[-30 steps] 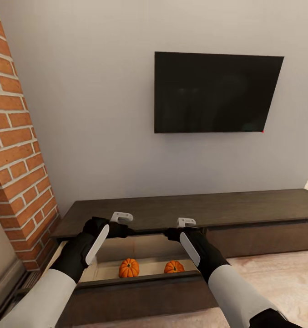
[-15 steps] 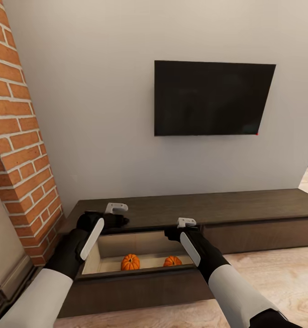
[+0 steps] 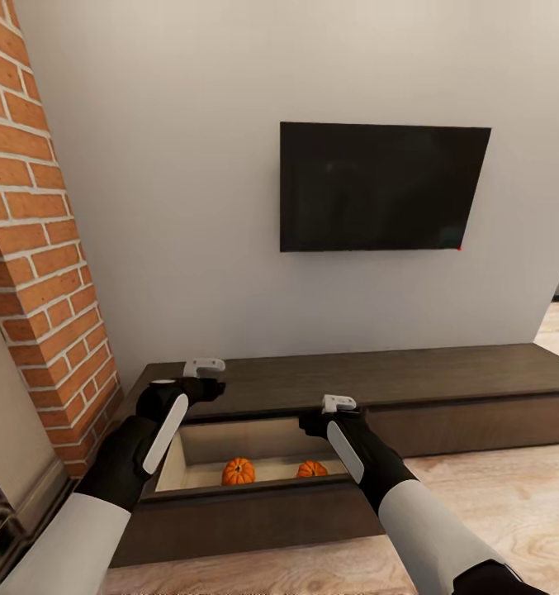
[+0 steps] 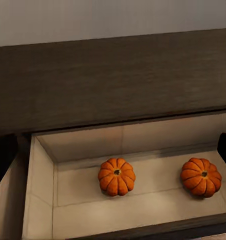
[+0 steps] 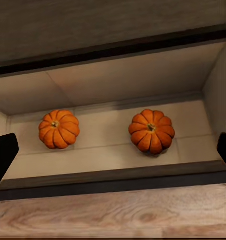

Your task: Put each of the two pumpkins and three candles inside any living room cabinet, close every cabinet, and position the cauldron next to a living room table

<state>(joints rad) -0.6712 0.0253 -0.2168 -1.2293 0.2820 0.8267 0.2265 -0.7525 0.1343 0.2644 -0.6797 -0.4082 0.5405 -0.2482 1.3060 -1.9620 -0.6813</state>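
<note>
The long dark brown cabinet point(image 3: 411, 376) runs along the wall, with its left drawer point(image 3: 254, 496) pulled out. Two orange pumpkins lie side by side on the drawer's pale floor, one point(image 3: 239, 471) to the left of the other point(image 3: 312, 468). The left wrist view shows them point(image 4: 116, 176) point(image 4: 201, 177), and so does the right wrist view point(image 5: 59, 128) point(image 5: 151, 130). My left gripper point(image 3: 215, 385) hovers open above the cabinet top at the drawer's back left corner. My right gripper point(image 3: 306, 425) hangs open over the drawer's back right edge, holding nothing. The candles, the cauldron and the table are out of view.
A red brick column point(image 3: 40, 289) stands close on the left, with a dark hearth edge point(image 3: 7, 512) below it. A black TV point(image 3: 378, 186) hangs on the grey wall above the cabinet. Light wood-plank floor point(image 3: 494, 496) spreads to the right.
The whole view has drawn back and shifted, so the cabinet and TV look smaller. My left gripper has risen from the drawer's back edge to above the cabinet top. The pumpkins stay put.
</note>
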